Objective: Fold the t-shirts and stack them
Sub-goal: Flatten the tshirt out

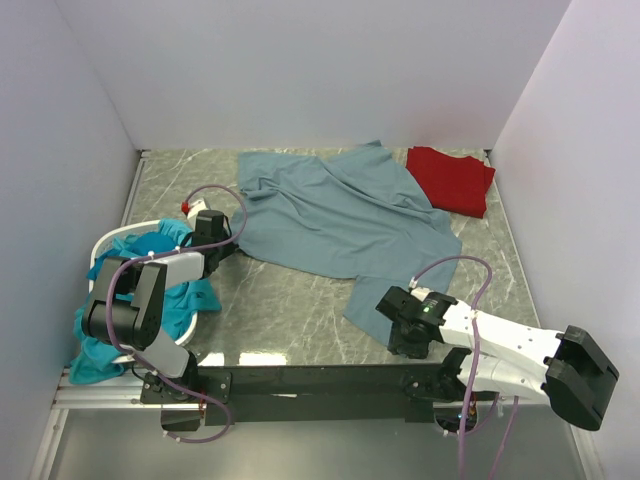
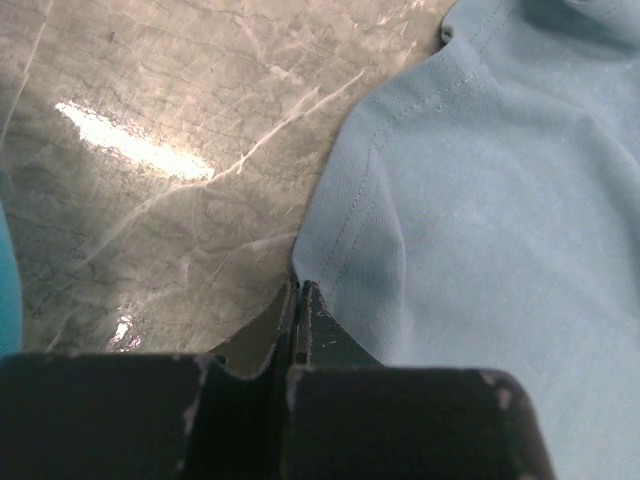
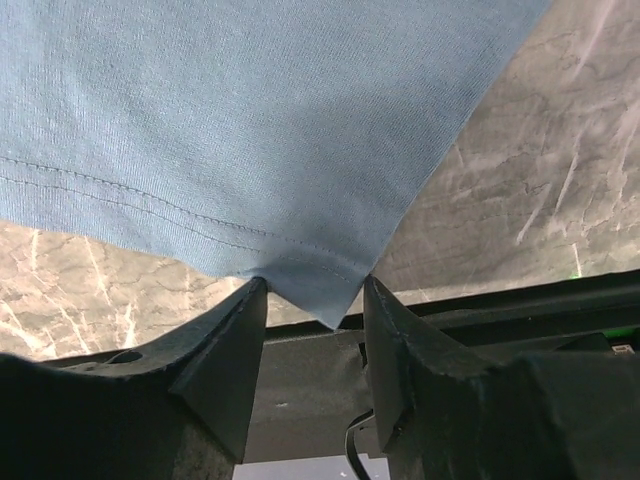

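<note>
Top external view: a big blue shirt lies rumpled across the middle of the worktop. A red shirt sits folded in the far right corner, just beside it. Teal shirts are heaped in and over a white basket on the left.
Left fingers: together, with their tips right at the blue shirt's left hem. I cannot tell whether any cloth is nipped between them.
Right fingers: apart and low over the worktop. The shirt's near right corner lies between them, not yet squeezed.
Feel of the cloth: a light, thin, limp knit. It will likely sag, drag and bunch rather than slide flat, and nothing in it can break.
Where to take hold: by the stitched hem at a corner, where the doubled cloth gives more to bite. One corner per arm, I reckon, so the shirt can be drawn flat before folding.
Risk: a shallow nip on a single layer may slip out on the lift.
</note>
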Robot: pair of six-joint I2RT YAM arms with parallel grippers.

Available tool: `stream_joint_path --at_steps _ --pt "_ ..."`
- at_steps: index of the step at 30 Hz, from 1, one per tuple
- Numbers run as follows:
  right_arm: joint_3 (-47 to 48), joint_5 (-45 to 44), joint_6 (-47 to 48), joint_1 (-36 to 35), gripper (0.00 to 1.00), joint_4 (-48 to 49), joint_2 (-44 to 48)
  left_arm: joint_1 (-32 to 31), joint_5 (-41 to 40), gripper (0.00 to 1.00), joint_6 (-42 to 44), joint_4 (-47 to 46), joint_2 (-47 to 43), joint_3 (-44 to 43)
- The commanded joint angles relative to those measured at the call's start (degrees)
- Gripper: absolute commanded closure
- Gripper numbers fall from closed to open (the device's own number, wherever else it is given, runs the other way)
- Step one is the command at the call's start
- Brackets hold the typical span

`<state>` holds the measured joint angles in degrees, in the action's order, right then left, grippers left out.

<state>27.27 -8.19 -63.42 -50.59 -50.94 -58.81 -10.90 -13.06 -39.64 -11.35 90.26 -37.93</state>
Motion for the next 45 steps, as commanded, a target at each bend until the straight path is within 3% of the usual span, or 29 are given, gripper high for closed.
stream_joint_path --at_steps 1,5,8,9,22,31,37,45 --pt "-1.69 -2.1 -0.92 0.4 0.52 2.77 -0.34 0.09 0.75 0.99 0.97 -1.74 -1.58 -0.04" --pt "-1.69 -1.57 -0.92 0.49 0.66 2.43 0.44 0.09 0.67 0.99 0.88 -1.57 -2.01 0.05" --pt "-0.99 -0.35 -0.13 0.32 0.88 1.02 0.8 0.09 0.58 0.99 0.7 -1.13 -2.71 0.23" --pt "-0.81 0.18 0.48 0.23 1.0 0.75 0.89 0.09 0.41 0.99 0.7 -0.95 -3.07 0.31" --pt "6.83 -0.69 0.93 -4.78 1.0 -10.14 6.68 -0.09 -1.35 0.99 -1.14 4.75 -18.18 5.85" --pt "9.03 -3.5 -0.21 -8.91 1.0 -13.66 10.46 -0.7 -4.16 0.99 -3.6 13.8 -36.87 11.56" --pt "9.38 -4.73 -4.34 -15.23 1.0 -15.07 13.18 -0.97 -4.34 0.99 -5.8 20.66 -49.63 15.16" --pt "9.64 -6.84 -8.3 -23.06 1.0 -12.61 11.7 -3.95 -5.75 0.99 -7.91 24.98 -55.45 16.84"
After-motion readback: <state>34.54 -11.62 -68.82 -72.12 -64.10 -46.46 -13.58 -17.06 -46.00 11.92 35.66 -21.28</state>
